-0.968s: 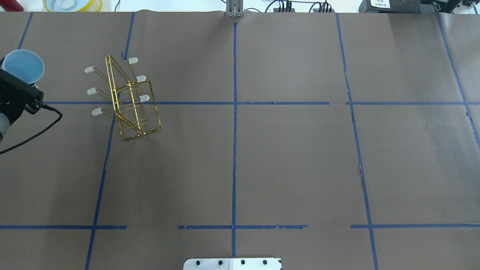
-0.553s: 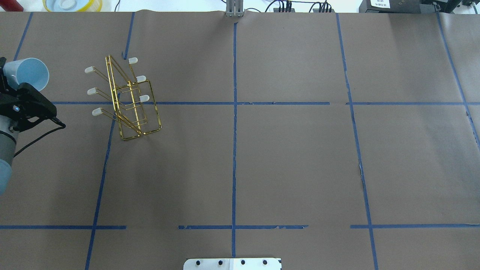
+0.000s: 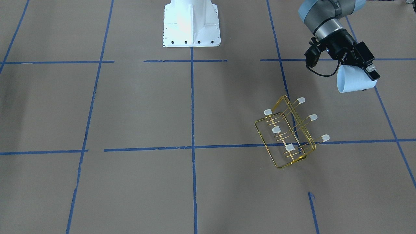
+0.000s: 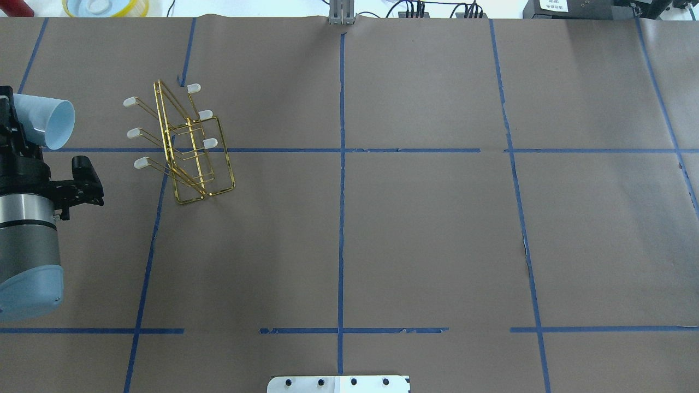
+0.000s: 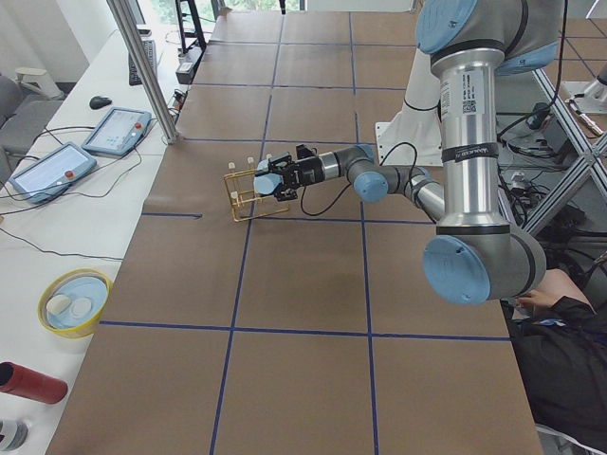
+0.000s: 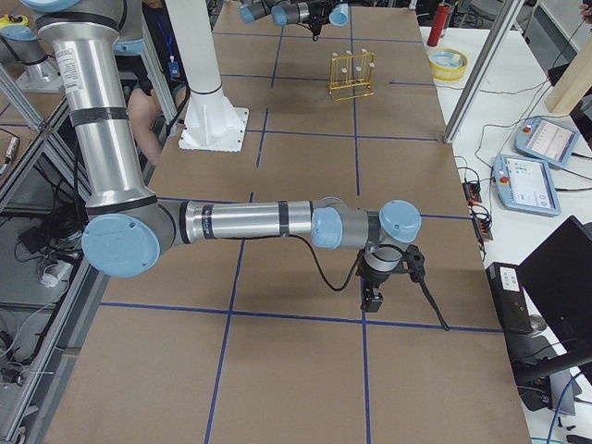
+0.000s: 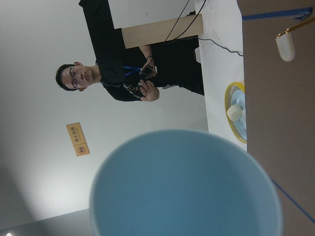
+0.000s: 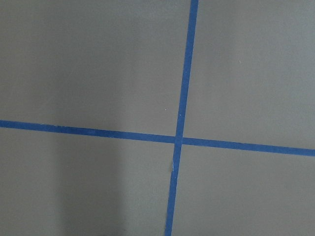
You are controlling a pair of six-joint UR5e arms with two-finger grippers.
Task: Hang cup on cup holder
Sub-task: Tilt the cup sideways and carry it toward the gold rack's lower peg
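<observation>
Brown paper covers the surface [image 4: 415, 229], ruled into squares by blue tape lines [image 4: 341, 191], and one white base plate [image 3: 191, 24] sits at the robot's edge. One cup holder [image 4: 190, 150] stands on the robot's left half of the surface. It is a gold wire frame with six prongs, three slanting out to each side, and each prong is tipped with a whitish cap [image 4: 129, 101]. One cup [image 4: 46, 124], pale blue, is up in the air on the robot's left of the rack, apart from it and touching none of the six prongs. It lies tilted on its side, its open mouth turned toward the rack. The left gripper [image 3: 359, 70] has its jaws closed on the cup's wall. In the left wrist view the cup's rim fills the lower part, one cap shows at the top right, and one person [image 7: 123, 73] stands beyond the surface. The right gripper [image 6: 373, 298] points down, low over the surface at the far end from the rack; I cannot tell whether its jaws are open or closed. Its wrist view shows only two tape lines crossing. One yellow bowl [image 5: 74, 301] and two control pendants [image 5: 117, 130] lie on the side bench.
</observation>
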